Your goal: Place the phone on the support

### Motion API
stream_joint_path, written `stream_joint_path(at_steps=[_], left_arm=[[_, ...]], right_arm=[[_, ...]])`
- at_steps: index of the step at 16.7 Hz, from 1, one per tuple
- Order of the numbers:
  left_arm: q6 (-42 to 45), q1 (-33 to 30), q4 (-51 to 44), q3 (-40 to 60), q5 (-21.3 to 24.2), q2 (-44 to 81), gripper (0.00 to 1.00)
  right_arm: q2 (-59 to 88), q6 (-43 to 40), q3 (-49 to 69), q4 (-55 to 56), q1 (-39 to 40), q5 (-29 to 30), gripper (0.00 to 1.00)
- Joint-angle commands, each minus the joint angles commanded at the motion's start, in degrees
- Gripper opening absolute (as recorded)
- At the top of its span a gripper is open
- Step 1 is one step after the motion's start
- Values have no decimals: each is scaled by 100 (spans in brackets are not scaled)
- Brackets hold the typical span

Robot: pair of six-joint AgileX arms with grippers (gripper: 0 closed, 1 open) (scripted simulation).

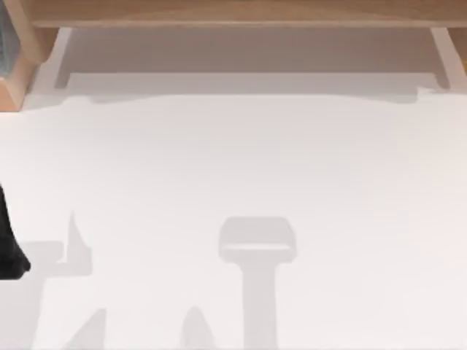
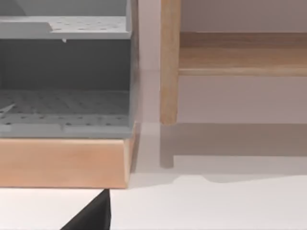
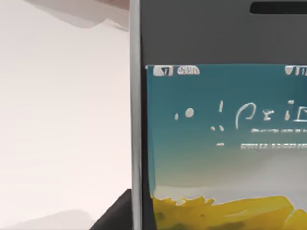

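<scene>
Right wrist view: the phone (image 3: pixel 220 120) sits very close to the camera, black front facing it, with a silver edge along one side.
Right gripper: a dark wedge (image 3: pixel 117 213) pokes in beside the phone's edge; it may be a finger, but I cannot tell whether the gripper is open, closed, or gripping the phone.
Phone screen: lit, teal fading to pale, with white writing across it and a yellow band along one end; a dark speaker slot lies in the black bezel at the other end.
Phone's place: just over or on the white table (image 3: pixel 62 120), which shows beside its edge; I cannot tell whether it touches the table.
Left arm: a black part (image 1: pixel 9 248) sits at the table's left edge in the top view, toward the near side.
Left gripper: a black tip (image 2: pixel 93 213) shows in the left wrist view above the table; open or closed, I cannot tell.
Beyond the left gripper: a wooden-framed unit (image 2: pixel 64 160) holding grey perforated shelves (image 2: pixel 62 112), and just beside it a wooden post (image 2: pixel 169 62) joined to a wooden rail.
Far side: a wooden rail (image 1: pixel 241 13) runs across the far edge of the table in the top view.
Table: white, crossed by grey shadows (image 1: pixel 257 248), near the middle and left.
</scene>
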Motion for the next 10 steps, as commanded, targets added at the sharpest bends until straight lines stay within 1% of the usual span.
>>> stream_joint_path(at_steps=[2,6,10], left_arm=[[0,0,0,0,0,0,100],[0,0,0,0,0,0,100],[0,0,0,0,0,0,100]], right_arm=[[153,23,-64,209,161,-18,0],[167,25,-68,224,175,-19,0],[167,25,-68,224,175,-19,30]])
